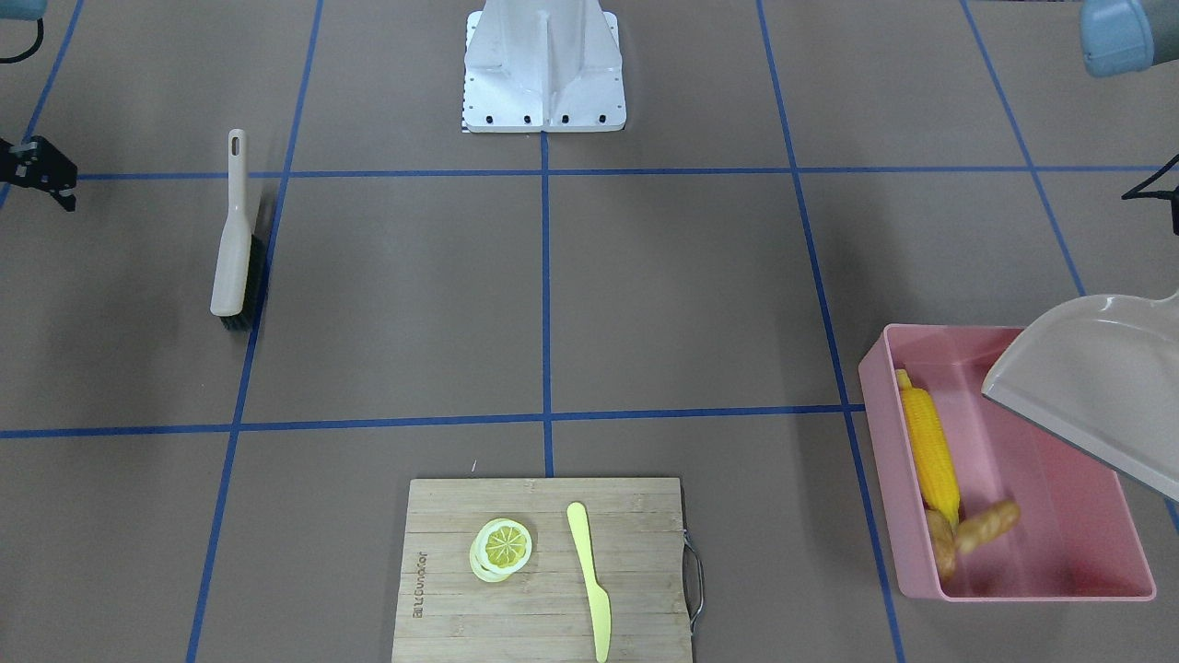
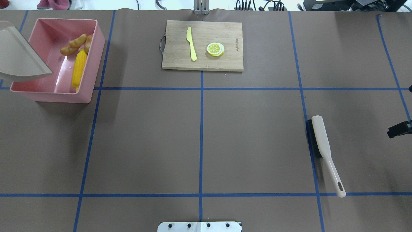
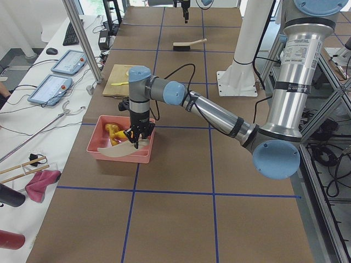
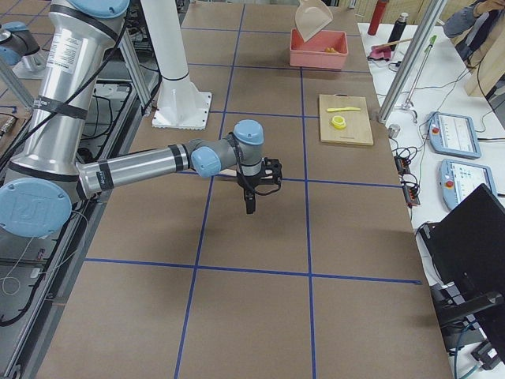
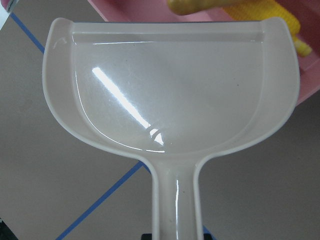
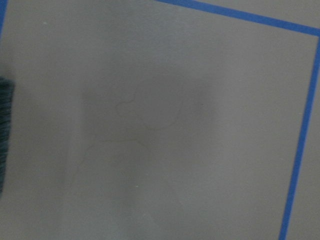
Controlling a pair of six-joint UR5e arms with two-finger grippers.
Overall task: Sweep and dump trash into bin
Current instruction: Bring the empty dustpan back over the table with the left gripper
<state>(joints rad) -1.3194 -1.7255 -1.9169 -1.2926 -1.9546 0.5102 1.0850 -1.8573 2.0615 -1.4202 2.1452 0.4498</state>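
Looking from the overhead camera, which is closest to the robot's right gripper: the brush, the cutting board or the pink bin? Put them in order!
From the right gripper, at the view's right edge:
1. Brush, right side, beside it.
2. Cutting board, far middle of the table.
3. Pink bin, far left corner.

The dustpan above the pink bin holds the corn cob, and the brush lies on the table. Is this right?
Not quite. The dustpan above the pink bin is empty: the left wrist view shows its bare inside. The corn cob lies in the bin itself, as the front-facing view shows. The brush does lie on the table.
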